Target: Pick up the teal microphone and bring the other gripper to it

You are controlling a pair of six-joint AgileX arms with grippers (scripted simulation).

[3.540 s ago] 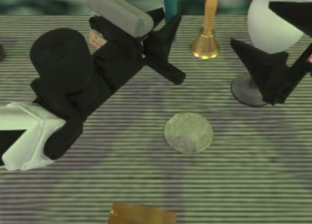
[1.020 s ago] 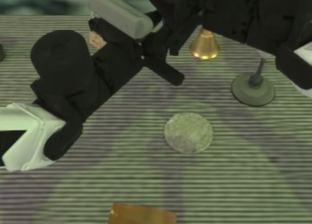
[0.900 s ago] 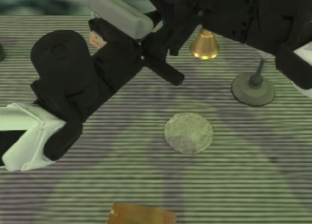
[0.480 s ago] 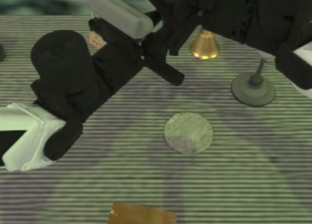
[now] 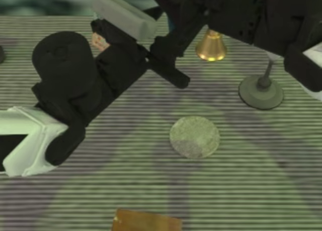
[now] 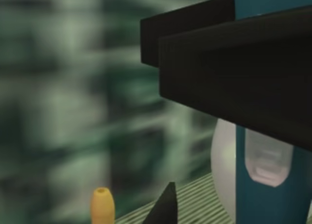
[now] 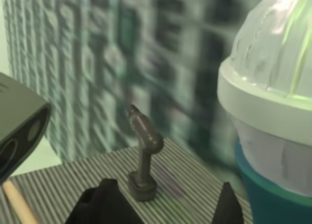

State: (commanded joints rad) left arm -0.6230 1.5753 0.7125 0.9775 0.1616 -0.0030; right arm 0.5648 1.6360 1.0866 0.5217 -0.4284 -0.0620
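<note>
The left arm is shifting slightly compared with half a second ago. Its grey block (image 5: 126,14) is tilting, and a strip of bench (image 5: 251,180) with a thin teal sliver is now showing at 12 o'clock. That gap lies between the left gripper (image 5: 162,44) and the right gripper (image 5: 177,14). The right arm was parked at 2 o'clock a few seconds ago; for the last second it has been reaching in across 1 o'clock. I am judging the meeting as good as made.

The teal microphone (image 6: 273,199) is hanging upright above the far edge at 12 o'clock, clear of the bench, just beside the brass bell (image 5: 211,45).

The top view is hiding almost all of the microphone under the two black grippers. The left wrist view is showing its teal handle and white switch strip, with black bars of the right gripper crossing in front. The right wrist view alone is showing the mesh head, close and large, with the grey stand (image 7: 142,170) behind it.

I cannot tell which gripper is bearing the microphone, nor how far either is open, since no view shows the contact.
</note>
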